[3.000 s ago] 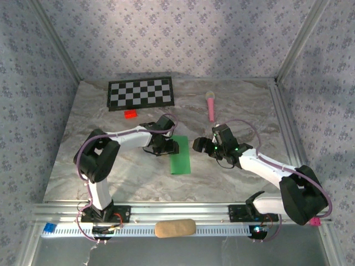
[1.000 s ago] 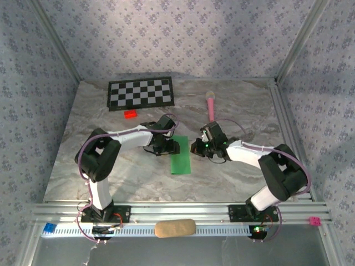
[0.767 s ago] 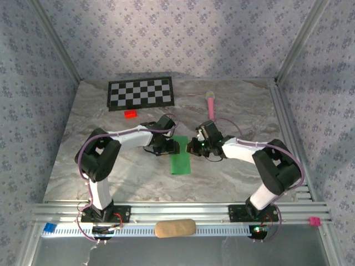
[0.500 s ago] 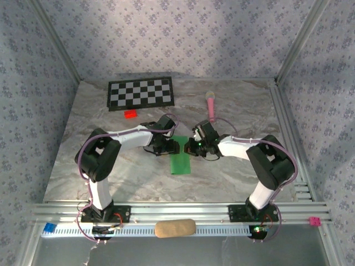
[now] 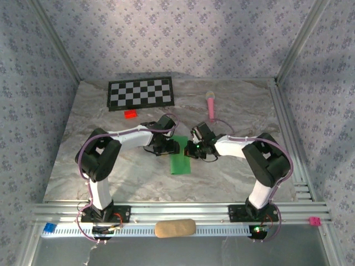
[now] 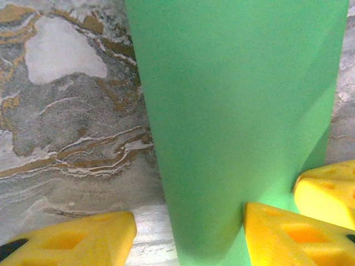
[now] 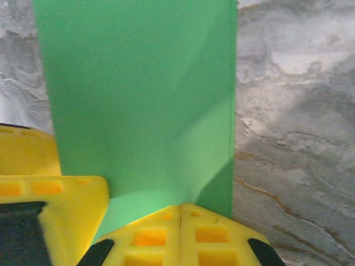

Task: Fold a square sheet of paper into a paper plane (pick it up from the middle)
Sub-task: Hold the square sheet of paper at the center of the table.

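On the left, the left pincer (image 5: 168, 146) is standing half-spread over the middle of the left edge of the square sheet of paper (image 5: 180, 162), which is lying folded into a narrow green strip in the middle of the worktop (image 5: 111, 177). In its wrist view one pad (image 6: 72, 243) is sitting on bare marble and the other on the green, so it is gripping nothing. Just to the right, the right pincer (image 5: 191, 148) is resting its closed tips near the middle of the right edge, nearly touching its neighbour. That crowding is worrying me. If either arm goes sliding sideways to sharpen a crease, the two pincers may be knocking together. The strip may also be skidding on the smooth marble and twisting, leaving a crooked fold. A closed tip dragging hard could be tearing the thin paper.
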Robot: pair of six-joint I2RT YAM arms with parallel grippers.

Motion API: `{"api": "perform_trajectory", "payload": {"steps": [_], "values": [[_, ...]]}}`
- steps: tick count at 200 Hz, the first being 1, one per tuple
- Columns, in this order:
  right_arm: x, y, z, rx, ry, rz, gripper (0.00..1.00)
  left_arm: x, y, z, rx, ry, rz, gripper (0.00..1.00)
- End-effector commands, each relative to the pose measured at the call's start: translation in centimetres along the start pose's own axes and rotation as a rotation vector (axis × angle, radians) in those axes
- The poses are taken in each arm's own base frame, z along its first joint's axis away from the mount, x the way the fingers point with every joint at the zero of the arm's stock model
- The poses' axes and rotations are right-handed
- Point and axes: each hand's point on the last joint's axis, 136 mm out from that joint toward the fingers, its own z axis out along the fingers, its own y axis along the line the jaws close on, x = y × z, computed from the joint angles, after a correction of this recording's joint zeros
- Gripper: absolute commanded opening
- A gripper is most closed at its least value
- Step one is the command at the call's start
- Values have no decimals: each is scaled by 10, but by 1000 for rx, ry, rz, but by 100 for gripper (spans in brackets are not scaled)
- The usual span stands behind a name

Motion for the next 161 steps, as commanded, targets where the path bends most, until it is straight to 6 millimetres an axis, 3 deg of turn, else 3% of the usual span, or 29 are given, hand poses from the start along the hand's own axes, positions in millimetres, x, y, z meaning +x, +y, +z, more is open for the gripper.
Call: {"api": "perform_trajectory", "payload": {"steps": [1,42,103,130,161], "values": [[17,-24,8,93,54,-7,0,17,32,38,-116,57,2,59],[19,-29,6,129,64,-21,0,18,31,37,-117,56,4,59],[-1,19,-7,-58,-5,-54,0,20,34,38,-124,59,5,59],[-3,27,-6,-104,-8,-55,0,20,35,39,-127,61,4,59],[-2,23,0,-105,5,-45,0,20,35,38,-127,59,1,59]]}}
